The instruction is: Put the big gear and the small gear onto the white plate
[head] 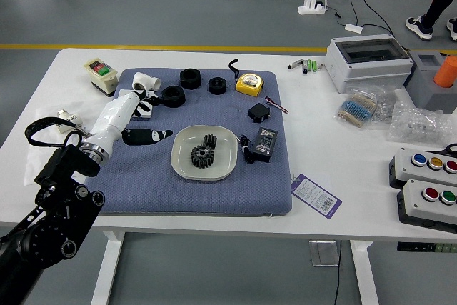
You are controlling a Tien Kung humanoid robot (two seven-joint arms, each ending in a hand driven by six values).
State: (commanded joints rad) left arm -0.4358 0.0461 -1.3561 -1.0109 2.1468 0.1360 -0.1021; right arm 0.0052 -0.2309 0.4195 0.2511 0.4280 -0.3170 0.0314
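The white plate lies on the blue mat. On it are the big gear, which is black, and the small gear, touching or nearly touching behind it. My left hand is over the mat to the left of the plate, apart from it, its fingers spread with nothing held. The right arm does not show.
Black rings, a yellow tape measure, a black adapter and a purple card surround the plate. Button boxes and a white case stand at the right. A person's legs show beyond.
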